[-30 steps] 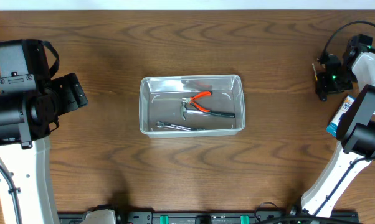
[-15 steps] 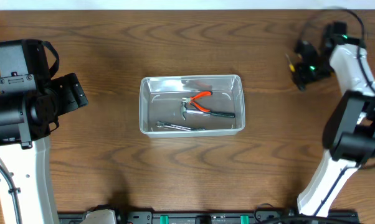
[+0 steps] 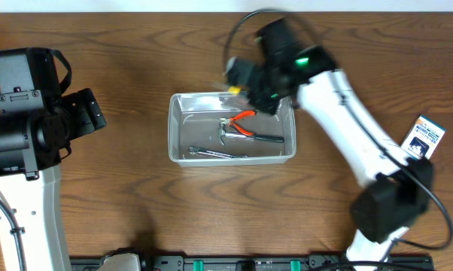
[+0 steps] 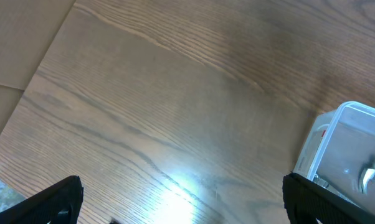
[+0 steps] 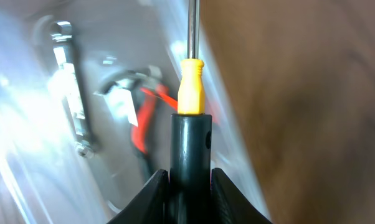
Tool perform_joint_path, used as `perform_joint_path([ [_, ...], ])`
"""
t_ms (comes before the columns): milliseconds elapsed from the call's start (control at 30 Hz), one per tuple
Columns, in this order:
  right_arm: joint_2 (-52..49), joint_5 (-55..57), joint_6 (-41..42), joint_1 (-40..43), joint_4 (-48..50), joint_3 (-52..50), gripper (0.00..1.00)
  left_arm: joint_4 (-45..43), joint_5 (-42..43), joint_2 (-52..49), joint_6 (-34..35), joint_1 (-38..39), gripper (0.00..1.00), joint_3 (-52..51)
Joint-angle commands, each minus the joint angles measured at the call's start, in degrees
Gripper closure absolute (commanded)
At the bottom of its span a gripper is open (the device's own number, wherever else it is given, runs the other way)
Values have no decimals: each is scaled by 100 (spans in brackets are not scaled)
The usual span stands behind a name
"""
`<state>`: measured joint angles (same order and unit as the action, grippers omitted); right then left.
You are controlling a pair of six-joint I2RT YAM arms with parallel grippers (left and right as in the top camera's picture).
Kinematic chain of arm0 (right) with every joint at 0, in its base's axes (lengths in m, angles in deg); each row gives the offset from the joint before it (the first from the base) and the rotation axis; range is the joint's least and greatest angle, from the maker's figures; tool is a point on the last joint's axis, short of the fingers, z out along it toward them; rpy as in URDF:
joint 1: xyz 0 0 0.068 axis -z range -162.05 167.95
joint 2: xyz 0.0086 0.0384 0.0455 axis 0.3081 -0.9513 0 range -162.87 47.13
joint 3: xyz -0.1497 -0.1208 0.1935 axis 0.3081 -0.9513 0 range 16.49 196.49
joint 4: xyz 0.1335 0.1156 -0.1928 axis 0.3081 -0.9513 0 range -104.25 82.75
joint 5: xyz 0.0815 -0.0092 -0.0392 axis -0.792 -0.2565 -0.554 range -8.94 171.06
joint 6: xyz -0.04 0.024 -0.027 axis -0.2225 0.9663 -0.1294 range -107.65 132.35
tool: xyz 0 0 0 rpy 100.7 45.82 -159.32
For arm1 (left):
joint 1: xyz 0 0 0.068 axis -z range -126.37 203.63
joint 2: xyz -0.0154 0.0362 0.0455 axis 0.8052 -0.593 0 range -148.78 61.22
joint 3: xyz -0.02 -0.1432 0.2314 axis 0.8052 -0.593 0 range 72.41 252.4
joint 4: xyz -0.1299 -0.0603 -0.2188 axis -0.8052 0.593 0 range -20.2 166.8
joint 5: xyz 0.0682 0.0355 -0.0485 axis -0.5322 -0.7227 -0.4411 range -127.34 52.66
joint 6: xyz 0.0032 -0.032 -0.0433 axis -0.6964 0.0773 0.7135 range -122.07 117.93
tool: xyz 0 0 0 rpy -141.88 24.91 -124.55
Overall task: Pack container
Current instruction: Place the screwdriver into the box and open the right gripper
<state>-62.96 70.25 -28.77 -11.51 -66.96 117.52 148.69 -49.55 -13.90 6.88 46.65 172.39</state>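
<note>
The clear plastic container (image 3: 183, 105) sits mid-table. Inside lie red-handled pliers (image 3: 245, 125) and a metal wrench (image 3: 209, 153). My right gripper (image 3: 241, 79) hovers over the container's far right rim, shut on a screwdriver (image 5: 190, 134) with a black handle, yellow collar and steel shaft. In the right wrist view the shaft points over the container (image 5: 25, 143), with the pliers (image 5: 141, 121) and wrench (image 5: 72, 93) below. My left gripper (image 4: 181, 202) is open and empty above bare table, left of the container (image 4: 337, 134).
A small blue-and-white box (image 3: 424, 136) lies at the right side of the table. My left arm's body (image 3: 31, 113) stands at the left edge. Brown wood table surface (image 3: 121, 203) surrounds the container.
My right arm swung from the far right edge leftward to above the container's far rim, carrying the screwdriver. The blue-and-white box is now uncovered. The left arm has not moved.
</note>
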Motion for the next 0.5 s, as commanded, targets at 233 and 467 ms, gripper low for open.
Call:
perform_joint_path([
  [233, -1539, -17, -136, -382, -74, -66, 76, 13, -28, -11, -37, -2, 5, -39],
  [467, -1600, 46, 190, -372, -149, -48, 55, 11, -28, -11, -37, -2, 5, -42],
])
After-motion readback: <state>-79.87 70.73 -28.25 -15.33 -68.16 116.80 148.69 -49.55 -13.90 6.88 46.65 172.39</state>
